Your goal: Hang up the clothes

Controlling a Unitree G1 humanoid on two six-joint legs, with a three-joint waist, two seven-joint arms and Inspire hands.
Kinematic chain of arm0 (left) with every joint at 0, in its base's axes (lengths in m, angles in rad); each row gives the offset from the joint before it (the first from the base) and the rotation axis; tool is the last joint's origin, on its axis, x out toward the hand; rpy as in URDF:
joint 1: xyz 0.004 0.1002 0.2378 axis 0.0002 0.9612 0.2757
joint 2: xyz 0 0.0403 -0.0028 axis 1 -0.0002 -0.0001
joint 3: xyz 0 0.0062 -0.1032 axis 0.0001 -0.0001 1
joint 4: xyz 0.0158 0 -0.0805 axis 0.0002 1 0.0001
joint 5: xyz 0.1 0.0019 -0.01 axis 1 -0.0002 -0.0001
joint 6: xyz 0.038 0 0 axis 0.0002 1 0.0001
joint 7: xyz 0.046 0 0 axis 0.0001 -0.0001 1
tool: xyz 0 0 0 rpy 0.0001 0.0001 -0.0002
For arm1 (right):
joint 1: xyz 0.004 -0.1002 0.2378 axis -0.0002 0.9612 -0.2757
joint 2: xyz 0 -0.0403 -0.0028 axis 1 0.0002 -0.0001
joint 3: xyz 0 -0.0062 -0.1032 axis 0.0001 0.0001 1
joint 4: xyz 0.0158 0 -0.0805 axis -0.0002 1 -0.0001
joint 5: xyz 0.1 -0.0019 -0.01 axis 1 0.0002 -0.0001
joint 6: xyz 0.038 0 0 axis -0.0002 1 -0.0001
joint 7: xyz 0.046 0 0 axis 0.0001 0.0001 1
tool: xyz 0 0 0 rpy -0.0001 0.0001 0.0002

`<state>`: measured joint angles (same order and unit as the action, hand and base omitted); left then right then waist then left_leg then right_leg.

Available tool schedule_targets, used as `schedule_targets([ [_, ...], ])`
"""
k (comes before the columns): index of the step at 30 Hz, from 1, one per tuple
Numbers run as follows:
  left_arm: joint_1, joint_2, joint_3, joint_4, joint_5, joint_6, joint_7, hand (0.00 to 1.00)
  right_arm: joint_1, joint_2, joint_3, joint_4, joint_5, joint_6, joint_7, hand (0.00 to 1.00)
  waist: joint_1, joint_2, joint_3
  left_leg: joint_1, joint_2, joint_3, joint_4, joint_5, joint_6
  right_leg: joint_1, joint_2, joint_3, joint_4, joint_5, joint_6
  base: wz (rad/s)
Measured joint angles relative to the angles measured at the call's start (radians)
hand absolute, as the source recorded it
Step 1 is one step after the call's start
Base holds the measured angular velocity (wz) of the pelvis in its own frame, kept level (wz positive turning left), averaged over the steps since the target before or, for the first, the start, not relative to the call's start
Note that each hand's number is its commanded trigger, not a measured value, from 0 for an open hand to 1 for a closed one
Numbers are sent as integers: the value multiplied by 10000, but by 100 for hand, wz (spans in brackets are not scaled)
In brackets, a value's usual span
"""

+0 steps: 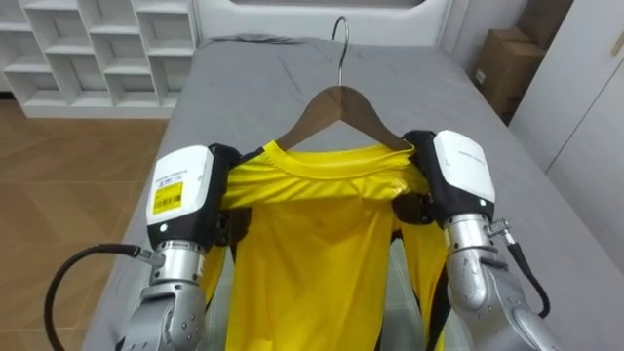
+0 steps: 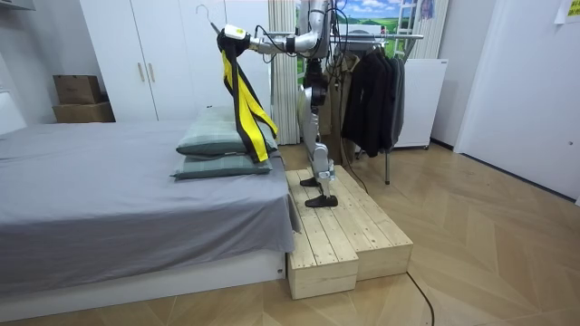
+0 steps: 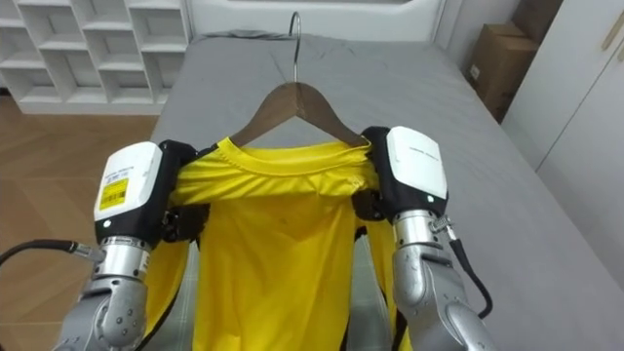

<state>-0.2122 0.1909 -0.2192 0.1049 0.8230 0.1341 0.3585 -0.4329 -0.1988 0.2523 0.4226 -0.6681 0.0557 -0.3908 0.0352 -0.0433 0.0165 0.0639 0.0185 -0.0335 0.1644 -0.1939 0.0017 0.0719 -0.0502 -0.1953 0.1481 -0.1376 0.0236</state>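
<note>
Looking down on a grey bed (image 1: 253, 88) that runs off toward the far wall, with a slightly wrinkled sheet. Got wooden floor (image 1: 68, 175) off the bed's left edge, white cubby shelves (image 1: 88, 49) past its far left corner, and a cardboard box (image 1: 507, 63) next to a white wardrobe (image 1: 585, 107) off the far right corner. Standing, going by the room view, on a low wooden platform (image 2: 349, 235) butted up against the bed's edge, right by two stacked grey pillows (image 2: 213, 149), with a clothes rack (image 2: 372, 86) full of dark stuff just behind.

Holding a yellow shirt (image 1: 312, 244) up in the air on a wooden hanger (image 1: 317, 109), out over the bed's near edge and above those pillows. Clamped on the shirt's shoulder on the robot's left with the left hand (image 1: 185, 190), and still closing on the other shoulder with the right hand (image 1: 458, 171), dark fingers curled into the cloth on both sides. Topped by a metal hook (image 1: 341, 39) pointing straight up between the two.

Now the hard-to-see bits. Can't see the hanger's ends, buried under the shirt's shoulders and the hands, so no telling whether gripping wood through the cloth or just cloth. Can't see the fingertips either, mostly swallowed by fabric. Cut off at the bottom edge of the eye views: the shirt's lower part. Dangling in long yellow-and-dark folds down to about pillow level in the room view; can't tell if brushing the pillows.
</note>
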Motion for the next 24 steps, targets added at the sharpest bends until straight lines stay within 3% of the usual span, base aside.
schedule_targets([
  [12,-1,68,247,1,26,8,3,100,4,15,117,11,-31,-172,181,100,21,-3,-3,31,1,-354,-11,4,6,-27,9,-35,147,-10,6,5],
  [14,-1,72,253,3,11,8,3,100,5,19,107,12,-28,-193,222,100,16,7,21,126,95,-799,-13,13,18,-371,20,-29,783,-252,-40,-6],
  [15,0,131,277,10,-20,6,24,100,6,51,105,7,-34,-244,229,100,57,16,40,206,215,-1456,-5,9,9,-718,310,466,740,-522,-271,-37],
  [16,-3,179,411,11,-4,7,28,100,-58,104,158,-30,-87,-324,222,100,140,-38,26,136,302,-1676,15,-20,-39,-1162,642,969,-231,147,-610,-40],
  [17,-1,163,437,35,-11,6,27,100,-94,67,210,-33,-93,-317,211,100,135,-44,28,141,311,-1654,0,-83,-138,-1287,678,885,-279,998,-693,-10],
  [18,6,59,450,119,-39,12,-14,100,-64,20,282,-8,-21,-200,224,100,-1,84,46,160,432,-1371,-52,-142,-324,-1187,685,521,-37,1030,-641,22],
  [19,1,-69,441,122,-34,11,-67,100,-69,-77,273,0,18,-161,262,100,-92,78,48,187,486,-742,-142,-93,-392,-1103,682,546,-34,1020,-638,30],
  [20,-11,-86,439,122,-33,11,-79,100,-87,-108,263,-14,8,-167,275,100,-133,71,52,170,512,-446,-137,-80,-388,-1088,692,596,-36,1018,-635,23],
  [21,-31,-80,446,121,-26,16,-79,89,-111,-136,235,-27,-9,-193,324,100,-248,71,52,151,567,-116,-147,-62,-368,-1081,731,575,-32,1003,-616,24],
  [23,-37,-125,370,120,-43,99,-78,24,-113,-137,205,-24,-29,-162,412,100,-276,60,48,197,521,25,-204,-46,-341,-1102,761,556,-3,982,-591,13],
  [24,-37,-136,352,120,-55,184,-82,0,-113,-107,205,-25,-44,-114,470,100,-223,36,39,203,460,29,-191,-26,-307,-1102,734,547,-3,973,-579,0],
])
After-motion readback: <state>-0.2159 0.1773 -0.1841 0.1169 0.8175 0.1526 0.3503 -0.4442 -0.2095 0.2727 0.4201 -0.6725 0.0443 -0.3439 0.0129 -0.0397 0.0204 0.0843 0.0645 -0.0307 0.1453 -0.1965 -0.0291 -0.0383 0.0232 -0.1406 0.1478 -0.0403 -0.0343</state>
